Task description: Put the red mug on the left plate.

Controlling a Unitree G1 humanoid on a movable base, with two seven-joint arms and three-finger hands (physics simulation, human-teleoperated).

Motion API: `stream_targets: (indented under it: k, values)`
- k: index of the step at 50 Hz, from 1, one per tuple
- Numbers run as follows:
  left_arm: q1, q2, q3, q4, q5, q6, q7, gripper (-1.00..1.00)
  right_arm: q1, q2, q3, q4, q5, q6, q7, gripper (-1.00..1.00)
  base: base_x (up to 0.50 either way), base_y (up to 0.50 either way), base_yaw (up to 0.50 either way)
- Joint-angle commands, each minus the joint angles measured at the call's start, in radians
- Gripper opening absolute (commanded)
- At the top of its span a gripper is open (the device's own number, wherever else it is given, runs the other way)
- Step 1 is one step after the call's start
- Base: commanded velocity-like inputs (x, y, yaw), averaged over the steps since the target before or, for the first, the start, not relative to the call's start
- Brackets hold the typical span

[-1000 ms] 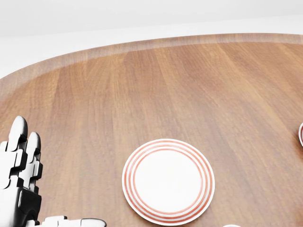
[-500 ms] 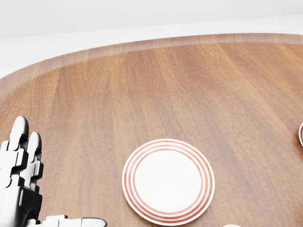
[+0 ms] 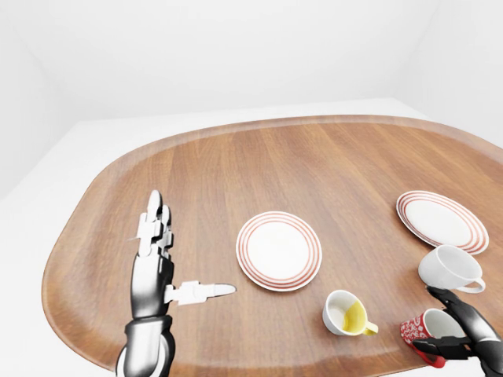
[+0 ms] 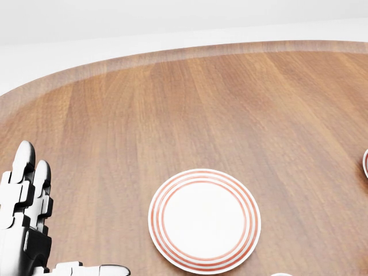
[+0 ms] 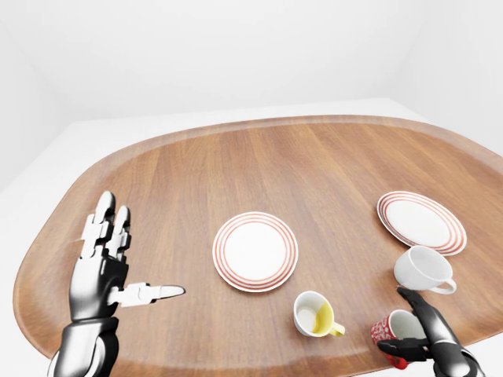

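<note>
Red mug (image 5: 395, 328): red with a white inside, at the bottom right of the right-eye view; we see it tipped on its side, mouth toward the view's upper left, on the wooden table (image 5: 314, 173).
Right hand (image 5: 420, 336): dark fingers (image 5: 419, 308) curl over the top and the lower side of the red mug; we record them as closed round it, in contact.
Left plate (image 5: 255, 250): white with red rings, lying flat near the table's middle, to the left of and above the red mug in the right-eye view, well apart from it. Nothing rests on it.
Yellow mug (image 5: 314, 314): white outside, yellow inside, lying between the red mug and the left plate; we note it sits on the direct line between them, near the plate's lower right edge.
White mug (image 5: 420, 270): on its side just above the red mug, handle toward the right.
Right plate (image 5: 419, 221): same ringed pattern, above the white mug, near the table's right edge.
Left hand (image 5: 106, 263): raised over the table's left part, fingers spread upward, thumb (image 5: 153, 293) out toward the left plate, holding nothing, apart from every item.
</note>
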Motion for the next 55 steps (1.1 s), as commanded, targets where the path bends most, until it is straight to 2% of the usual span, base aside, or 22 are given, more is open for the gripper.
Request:
stream_targets:
  k: [1, 11, 15, 20, 23, 26, 30, 33, 36, 37, 40, 42, 44, 46, 49, 51, 55]
  values:
    - [0.000, 0.000, 0.002, -0.001, -0.002, 0.000, 0.000, 1.00, 0.019, 0.010, 0.052, 0.050, -0.041, 0.000, -0.004, -1.00, 0.00, 0.00, 0.00]
    - [0.003, 0.000, 0.002, -0.003, -0.003, -0.001, -0.001, 1.00, 0.031, 0.020, 0.032, 0.013, -0.057, 0.000, 0.008, -1.00, 0.00, 0.00, 0.00]
    - [0.006, 0.000, 0.001, -0.004, -0.003, -0.003, -0.001, 1.00, 0.026, 0.026, -0.008, -0.023, -0.056, 0.000, -0.017, -1.00, 0.00, 0.00, 0.00]
    - [0.009, 0.000, -0.001, -0.006, -0.003, -0.005, -0.001, 1.00, -0.012, 0.039, -0.101, -0.271, -0.069, 0.000, 0.005, -1.00, 0.00, 0.00, 0.00]
    - [0.007, 0.000, 0.002, -0.005, -0.006, -0.005, -0.002, 1.00, -0.052, 0.036, -0.113, -0.400, -0.106, 0.000, 0.046, -1.00, 0.00, 0.00, 0.00]
    - [0.009, 0.000, 0.002, -0.008, -0.005, -0.004, -0.003, 1.00, -0.143, -0.005, -0.071, -0.530, -0.178, 0.000, 0.106, -1.00, 0.00, 0.00, 0.00]
    - [0.010, 0.000, 0.012, -0.013, -0.012, -0.002, -0.007, 1.00, -0.304, -0.100, 0.061, -0.581, -0.286, 0.000, 0.206, -1.00, 0.00, 0.00, 0.00]
    - [0.009, -0.004, 0.015, -0.009, -0.012, -0.004, -0.010, 1.00, -0.498, -0.192, 0.186, -0.573, -0.372, 0.000, 0.284, -1.00, 0.00, 0.00, 0.00]
    - [0.008, -0.004, 0.014, -0.008, -0.011, -0.006, -0.011, 1.00, -0.655, -0.236, 0.272, -0.508, -0.416, 0.000, 0.284, -1.00, 0.00, 0.00, 0.00]
    - [0.007, -0.005, 0.017, -0.006, -0.012, -0.005, -0.011, 1.00, -0.765, -0.243, 0.329, -0.444, -0.419, 0.000, 0.284, -1.00, 0.00, 0.00, 0.00]
    - [0.007, -0.006, 0.022, -0.005, -0.016, -0.006, -0.014, 1.00, -0.912, -0.220, 0.404, -0.327, -0.411, 0.000, 0.244, -1.00, 0.00, 0.00, 0.00]
    - [0.004, -0.007, 0.020, 0.003, -0.017, -0.009, -0.016, 1.00, -1.072, -0.159, 0.457, -0.134, -0.354, 0.000, 0.124, -1.00, 0.00, 0.00, 0.00]
    - [0.004, -0.007, 0.013, 0.009, -0.007, -0.014, -0.013, 1.00, -1.157, -0.127, 0.482, 0.010, -0.302, 0.000, 0.044, -1.00, 0.00, 0.00, 0.00]
    - [0.003, -0.005, 0.023, 0.000, -0.019, -0.006, -0.016, 1.00, -1.339, -0.071, 0.529, 0.345, -0.233, 0.000, -0.117, -1.00, 0.00, 0.00, 0.00]
    - [-0.001, -0.007, 0.031, 0.009, -0.021, -0.008, -0.016, 1.00, -1.503, -0.015, 0.576, 0.658, -0.187, 0.000, -0.250, -1.00, 0.00, 0.00, 0.00]
    - [0.003, -0.008, 0.031, 0.010, -0.021, -0.013, -0.018, 1.00, -1.562, 0.018, 0.598, 0.782, -0.172, 0.000, -0.293, -1.00, 0.00, 0.00, 0.00]
    - [0.010, -0.010, 0.044, 0.006, -0.031, -0.020, -0.023, 1.00, -1.607, 0.101, 0.639, 0.900, -0.169, 0.000, -0.333, -1.00, 0.00, 0.00, 0.00]
